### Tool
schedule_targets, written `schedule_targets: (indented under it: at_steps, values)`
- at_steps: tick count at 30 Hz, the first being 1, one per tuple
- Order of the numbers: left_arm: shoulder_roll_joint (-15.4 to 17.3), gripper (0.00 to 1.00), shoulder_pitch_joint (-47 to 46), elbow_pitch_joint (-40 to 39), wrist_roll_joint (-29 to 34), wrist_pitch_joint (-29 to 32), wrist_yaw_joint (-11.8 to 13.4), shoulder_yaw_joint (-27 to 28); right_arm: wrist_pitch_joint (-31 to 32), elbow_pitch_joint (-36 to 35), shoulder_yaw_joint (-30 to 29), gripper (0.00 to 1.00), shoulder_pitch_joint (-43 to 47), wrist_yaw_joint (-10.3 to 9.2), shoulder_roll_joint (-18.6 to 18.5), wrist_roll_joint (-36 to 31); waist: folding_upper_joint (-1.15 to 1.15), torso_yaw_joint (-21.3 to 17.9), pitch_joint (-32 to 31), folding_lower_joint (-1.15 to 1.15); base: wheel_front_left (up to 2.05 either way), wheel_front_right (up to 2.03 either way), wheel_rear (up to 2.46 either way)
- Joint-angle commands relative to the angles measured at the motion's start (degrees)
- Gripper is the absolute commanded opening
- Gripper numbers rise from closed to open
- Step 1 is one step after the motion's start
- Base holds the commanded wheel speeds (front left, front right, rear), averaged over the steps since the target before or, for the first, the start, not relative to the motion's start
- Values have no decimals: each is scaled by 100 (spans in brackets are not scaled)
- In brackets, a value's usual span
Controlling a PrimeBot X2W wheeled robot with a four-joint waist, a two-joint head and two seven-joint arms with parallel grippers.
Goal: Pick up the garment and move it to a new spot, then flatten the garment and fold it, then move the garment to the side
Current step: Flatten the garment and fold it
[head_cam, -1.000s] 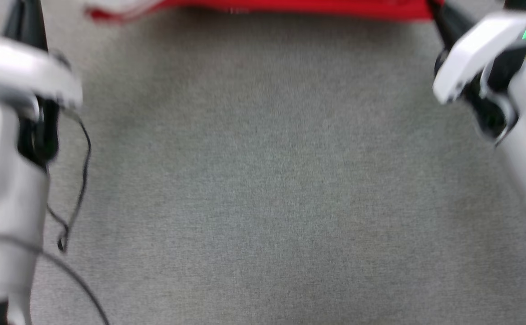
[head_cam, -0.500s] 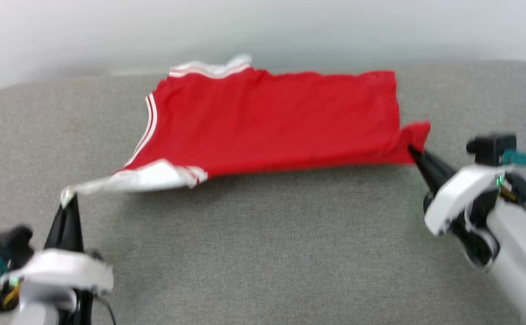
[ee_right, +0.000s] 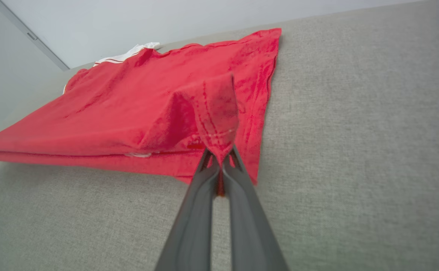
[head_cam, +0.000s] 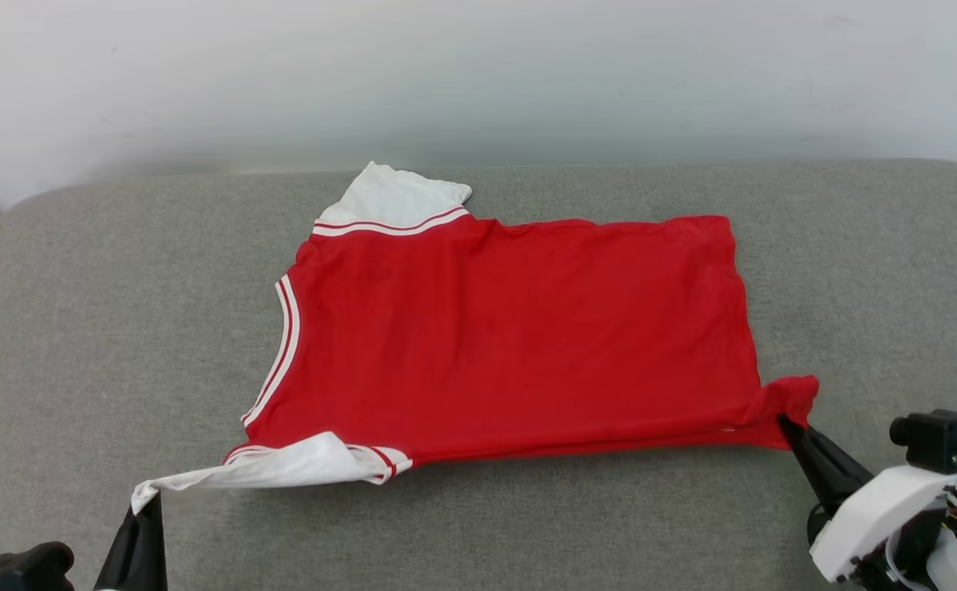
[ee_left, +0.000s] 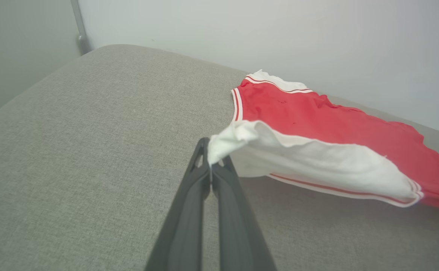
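On a grey upholstered surface (head_cam: 68, 345) set against a pale wall (head_cam: 478, 74), the garment (head_cam: 519, 336) lies spread wide, its red body flat on the fabric and a white flap (head_cam: 392, 197) poking out at its far edge. My left gripper (head_cam: 147, 502) is pressed together on the tip of the near white shoulder panel (ee_left: 310, 165), drawing it out into a raised tongue. My right gripper (head_cam: 789, 427) pinches the near red hem corner (ee_right: 217, 113), which bunches into a small peak above the fingers. Both pinched corners sit on the edge closest to me, well apart, so the cloth between them looks lightly taut and lifted just off the surface while the far half rests down. By my judgement this hold serves the flattening: two corners drawn apart take out the slack before the near edge is laid down. The risk I see is the thin bite on the white tip slipping free.
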Motion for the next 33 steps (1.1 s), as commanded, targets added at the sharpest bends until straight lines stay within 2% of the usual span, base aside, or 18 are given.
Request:
schedule_targets:
  at_steps: [1, 4, 8, 17, 23, 31, 32, 33]
  values:
    - [65, 0, 74, -109, -21, 30, 82, 62, 78, -160, -222, 0, 244, -12, -13, -100, 0, 4, 12, 2, 0, 0, 0]
    - [89, 0, -37, -211, -28, 65, 56, 57, 315, -512, -572, 0, 458, -12, 83, -320, 0, -19, 96, 2, 0, 0, 0]
    - [119, 0, -618, -90, 19, 122, -148, -87, 756, -884, -968, 0, 564, -10, 266, -682, 0, 8, 314, 2, 0, 0, 0]
    - [-33, 0, -2190, 957, 92, 162, -719, -578, 1517, -1437, -1557, 0, 212, -8, 545, -1341, 0, 5, 989, 2, 0, 0, 0]
    - [-164, 0, -2676, 1656, 87, 135, -910, -726, 1750, -1466, -1502, 0, 10, -8, 659, -1503, 0, -25, 1259, 2, 0, 0, 0]
    - [-353, 0, -3197, 2711, -96, 292, -1327, -975, 1797, -1182, -1260, 0, -241, -8, 638, -1735, 0, -48, 1434, 2, 0, 0, 0]
    - [-358, 0, -3259, 2834, -132, 328, -1384, -986, 1789, -1142, -1233, 1, -259, -8, 658, -1736, 0, -59, 1436, 2, 0, 0, 0]
    - [-369, 0, -3311, 2942, -173, 401, -1453, -1022, 1770, -1105, -1211, 24, -282, -8, 683, -1745, 0, -69, 1431, 2, 0, 0, 0]
